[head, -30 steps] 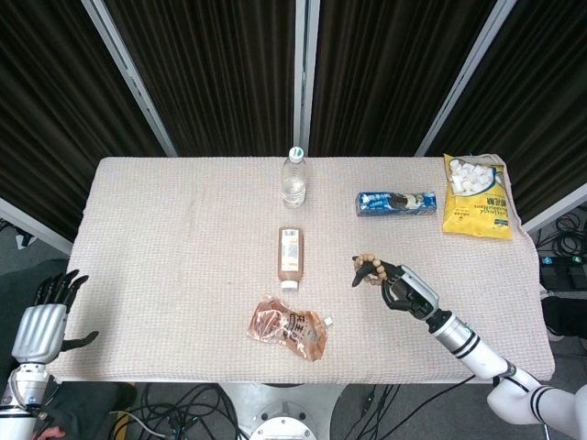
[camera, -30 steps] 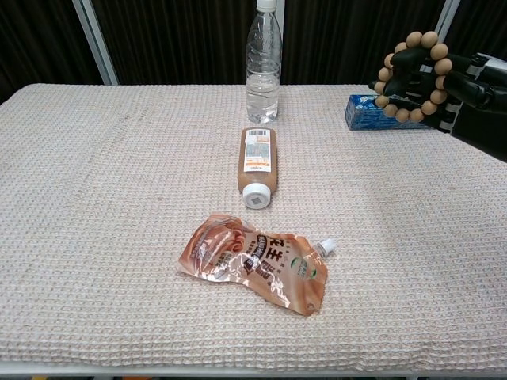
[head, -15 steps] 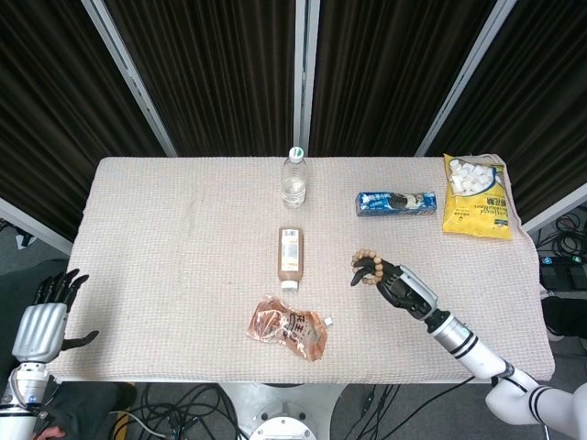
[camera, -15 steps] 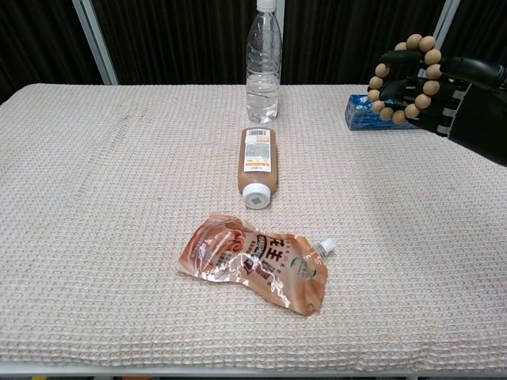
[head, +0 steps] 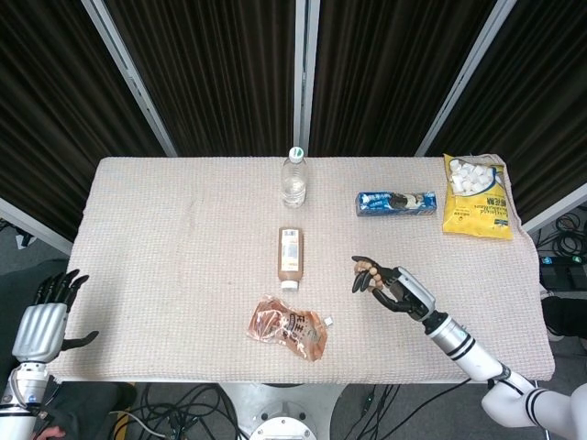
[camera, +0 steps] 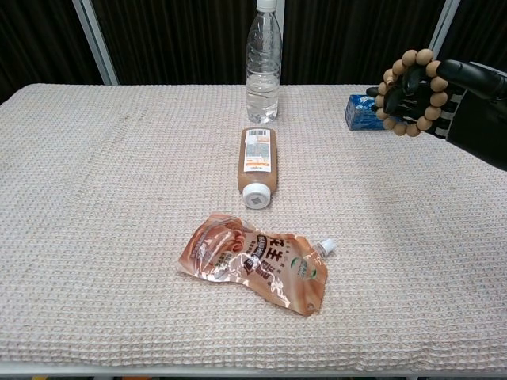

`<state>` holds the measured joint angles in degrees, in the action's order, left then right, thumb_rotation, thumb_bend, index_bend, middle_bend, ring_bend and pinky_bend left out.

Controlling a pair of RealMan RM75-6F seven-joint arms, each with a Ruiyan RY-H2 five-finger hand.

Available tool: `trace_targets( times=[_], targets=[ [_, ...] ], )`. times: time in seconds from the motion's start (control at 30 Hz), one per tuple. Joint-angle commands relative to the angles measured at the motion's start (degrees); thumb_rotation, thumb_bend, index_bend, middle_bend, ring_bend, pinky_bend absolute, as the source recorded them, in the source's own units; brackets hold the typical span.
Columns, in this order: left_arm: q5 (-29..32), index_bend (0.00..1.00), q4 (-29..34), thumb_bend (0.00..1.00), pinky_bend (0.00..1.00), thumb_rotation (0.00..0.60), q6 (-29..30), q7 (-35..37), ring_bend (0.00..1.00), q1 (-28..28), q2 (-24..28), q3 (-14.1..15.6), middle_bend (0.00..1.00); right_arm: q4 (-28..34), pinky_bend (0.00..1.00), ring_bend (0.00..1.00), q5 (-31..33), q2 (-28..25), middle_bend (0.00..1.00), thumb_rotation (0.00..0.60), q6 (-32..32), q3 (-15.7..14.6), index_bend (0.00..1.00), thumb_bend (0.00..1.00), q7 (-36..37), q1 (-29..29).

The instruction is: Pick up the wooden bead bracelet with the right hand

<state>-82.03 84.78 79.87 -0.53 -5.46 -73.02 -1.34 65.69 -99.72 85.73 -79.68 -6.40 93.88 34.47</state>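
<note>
Shifted since a second ago: my right hand [camera: 455, 87] has drawn slightly toward me and turned, carrying the round wooden bead bracelet [camera: 409, 93] with it; nothing else has moved. Item held: bracelet, light-brown beads, looped over the dark fingers [camera: 412, 79] of the right hand, which curl through the ring, raised clear of the beige waffle-weave table cloth [camera: 119, 198], to the right of the brown lying bottle with white cap [camera: 256, 162]. Left hand [head: 41, 325]: far left of that bottle, off the table edge, fingers spread, holding nothing. Also present: clear upright water bottle [camera: 263, 59] behind the brown bottle, crumpled brown spout pouch [camera: 253, 261] in front of it, blue snack packet [head: 395, 203] and yellow bag [head: 477, 197] to its right. Risk, as I judge it: the loop hangs loosely, so opening or tilting the fingers downward could let it slide off.
</note>
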Motion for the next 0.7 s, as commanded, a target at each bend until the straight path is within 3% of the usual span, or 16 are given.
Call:
trace_targets(
  times=[0.03,0.13,0.5,0.57,0.7],
  targets=[
    [0.06,0.13,0.04,0.00,0.00,0.600,-0.08,-0.01,0.00,-0.02,0.04,0.00,0.06,0.64,0.00,0.06,0.39,0.21,0.45,0.366,0.34,0.36,0.51,0.40,-1.48,-0.08],
    [0.10,0.13,-0.02,0.00,0.00,0.600,-0.08,0.06,0.00,-0.01,0.04,-0.01,0.06,0.97,0.00,0.06,0.36,0.24,0.45,0.366,0.50,0.43,0.52,0.51,-2.33,-0.04],
    [0.20,0.13,-0.44,0.00,0.00,0.600,-0.29,1.15,0.00,0.13,-0.03,0.15,0.06,1.39,0.00,0.07,0.52,0.55,0.47,0.384,0.97,0.59,0.55,0.68,-2.57,0.06],
    [0.15,0.13,-0.44,0.00,0.00,0.600,-0.27,1.22,0.00,0.10,0.03,0.11,0.06,1.60,0.00,0.08,0.46,0.49,0.47,0.407,0.98,0.59,0.56,0.72,-2.49,0.11],
    [0.13,0.13,-0.35,0.00,0.00,0.600,-0.22,1.38,0.00,0.10,0.07,0.07,0.06,2.09,0.00,0.08,0.10,0.10,0.48,0.486,0.76,0.56,0.57,0.89,-2.45,0.26]
  ],
)
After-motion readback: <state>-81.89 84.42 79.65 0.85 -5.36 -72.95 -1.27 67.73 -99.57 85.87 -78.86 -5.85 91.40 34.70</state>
